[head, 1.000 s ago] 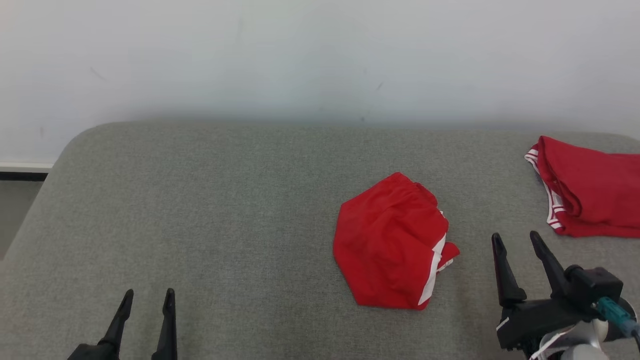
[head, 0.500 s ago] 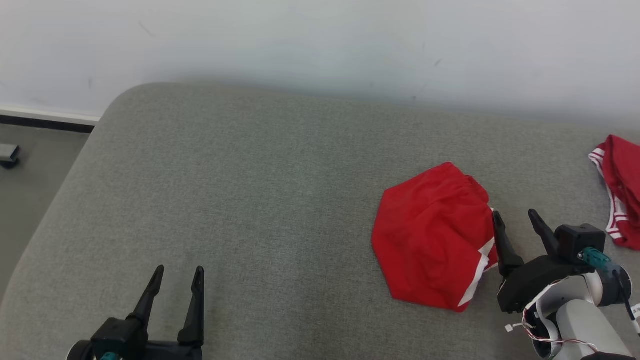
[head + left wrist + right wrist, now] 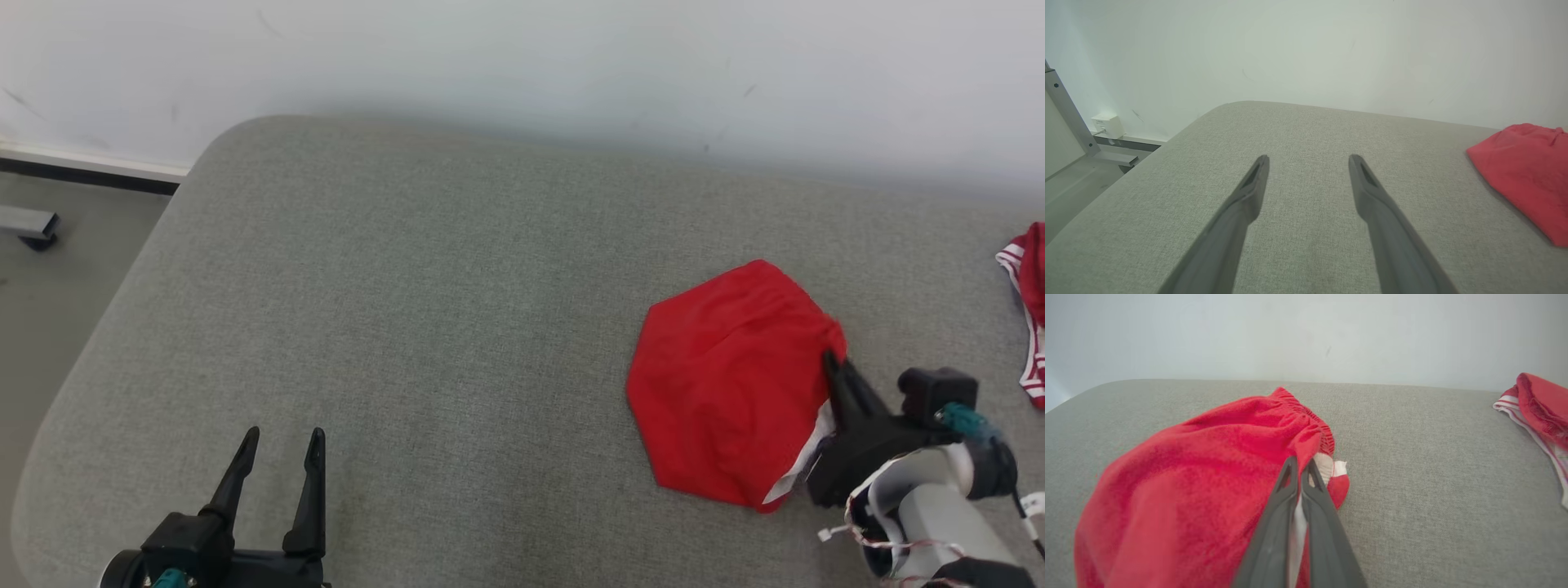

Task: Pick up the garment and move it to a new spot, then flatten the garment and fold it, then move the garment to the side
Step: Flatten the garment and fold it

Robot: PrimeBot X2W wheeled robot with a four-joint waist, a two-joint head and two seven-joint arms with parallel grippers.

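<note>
The garment (image 3: 727, 384), red shorts with white trim, lies crumpled on the grey fabric-covered table (image 3: 424, 310), right of the middle and about halfway between the near and far edges. At its right edge the right gripper (image 3: 833, 361) has its fingers pressed together on the cloth. In the head view they read as one dark wedge, with its tip at the red elastic waistband. The right wrist view gives the closer detail: a fold of the red fabric is pinched between the two fingers (image 3: 1282, 506), and red fabric bunches up against them on the left side. The cloth beside the grip stands a little humped.

Far off to the right, at the table's edge, lies a second red garment (image 3: 1030, 314) with white stripes, well apart from the first; the right wrist view shows its folded hem.

The left gripper (image 3: 280, 441) hangs over the near left part of the table, fingers spread with bare grey fabric between them, well apart from the garment. Its wrist view catches the shorts' left part at the right border, plus a white box (image 3: 1107, 124) low on the wall (image 3: 1306, 49) and a metal frame (image 3: 1069, 114) standing on the floor (image 3: 49, 343) to the left
</note>
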